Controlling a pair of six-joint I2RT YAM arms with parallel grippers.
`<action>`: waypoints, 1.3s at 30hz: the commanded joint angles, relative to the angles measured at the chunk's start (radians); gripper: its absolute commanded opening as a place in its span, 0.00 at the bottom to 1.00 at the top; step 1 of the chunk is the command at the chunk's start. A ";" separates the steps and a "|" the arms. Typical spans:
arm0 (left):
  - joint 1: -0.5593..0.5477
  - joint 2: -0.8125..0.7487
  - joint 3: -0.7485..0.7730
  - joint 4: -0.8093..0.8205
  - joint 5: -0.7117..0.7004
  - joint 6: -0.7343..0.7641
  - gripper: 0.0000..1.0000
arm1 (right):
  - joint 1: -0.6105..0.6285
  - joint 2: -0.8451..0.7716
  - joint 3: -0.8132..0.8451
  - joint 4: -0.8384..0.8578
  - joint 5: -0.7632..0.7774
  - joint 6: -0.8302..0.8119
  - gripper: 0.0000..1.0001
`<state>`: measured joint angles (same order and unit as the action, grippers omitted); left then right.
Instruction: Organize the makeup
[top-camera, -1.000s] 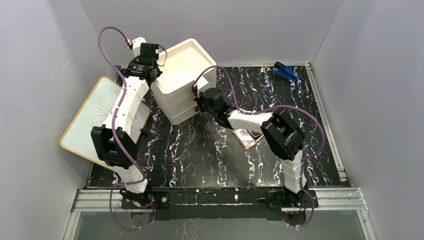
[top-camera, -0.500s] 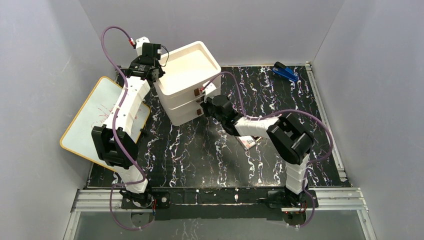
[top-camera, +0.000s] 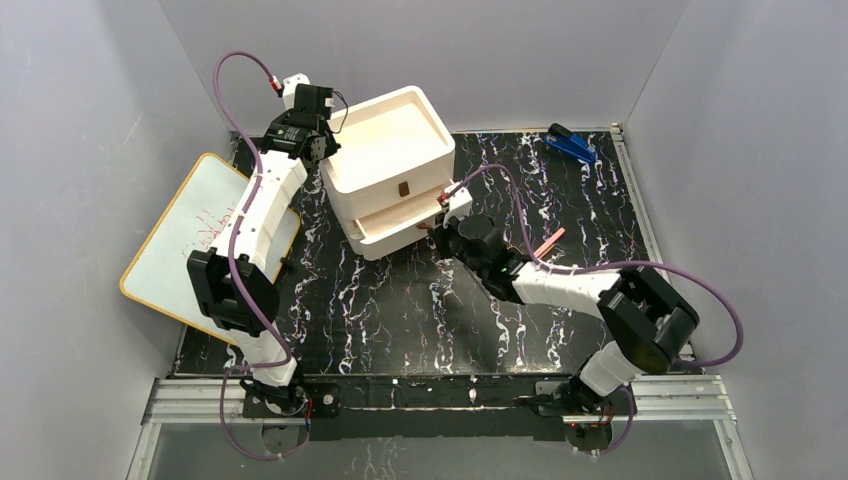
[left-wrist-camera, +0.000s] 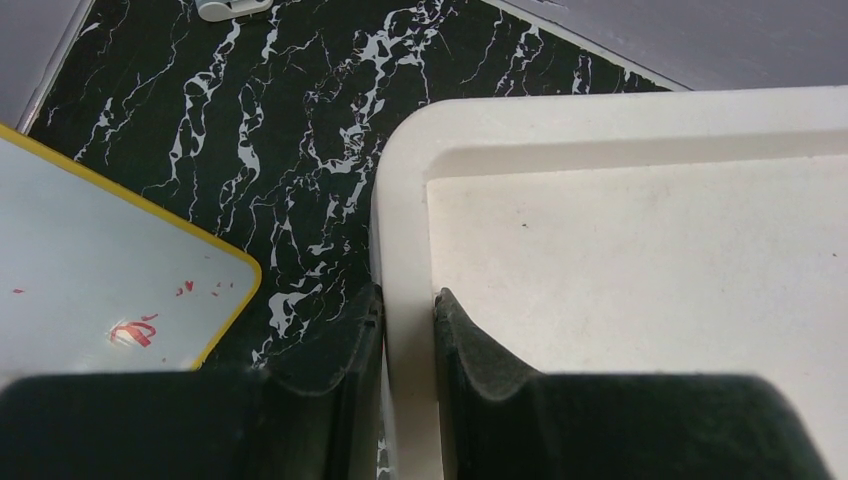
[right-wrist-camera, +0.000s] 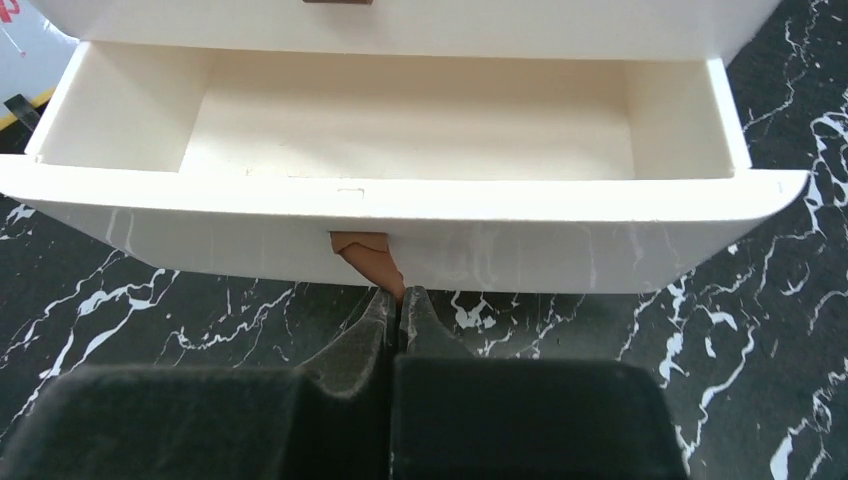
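A white two-drawer organiser (top-camera: 395, 150) stands at the back left of the black marbled mat. Its lower drawer (top-camera: 390, 232) is pulled out and its inside (right-wrist-camera: 400, 115) shows nothing in it. My right gripper (right-wrist-camera: 400, 297) is shut on the drawer's brown pull tab (right-wrist-camera: 365, 255); from above it (top-camera: 437, 225) sits just right of the drawer front. My left gripper (left-wrist-camera: 408, 300) is shut on the rim (left-wrist-camera: 410, 200) of the organiser's top tray, one finger inside and one outside. Of the makeup, only a thin pink stick (top-camera: 549, 241) shows, behind my right forearm.
A yellow-edged whiteboard (top-camera: 185, 235) lies tilted off the mat's left side, next to the organiser (left-wrist-camera: 90, 280). A blue stapler-like object (top-camera: 571, 144) rests at the back right corner. Grey walls close in the mat on three sides.
The organiser has turned and shifted right with my left gripper on it. My right gripper closed on the tab and drew the lower drawer out. The palette seen earlier is now hidden.
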<state>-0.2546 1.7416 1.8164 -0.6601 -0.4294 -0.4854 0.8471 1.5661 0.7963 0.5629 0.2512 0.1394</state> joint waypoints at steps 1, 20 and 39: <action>0.005 0.063 -0.041 -0.171 0.031 -0.054 0.00 | 0.006 -0.089 -0.034 -0.085 0.179 0.017 0.01; 0.005 0.130 0.039 -0.176 -0.064 -0.139 0.00 | 0.071 -0.320 -0.168 -0.370 0.265 0.164 0.73; 0.005 0.089 0.006 -0.150 -0.045 -0.108 0.00 | -0.346 -0.103 0.108 -0.830 0.096 0.224 0.99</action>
<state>-0.2676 1.7908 1.8866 -0.7219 -0.5121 -0.5632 0.5484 1.3926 0.8417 -0.1818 0.4782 0.3752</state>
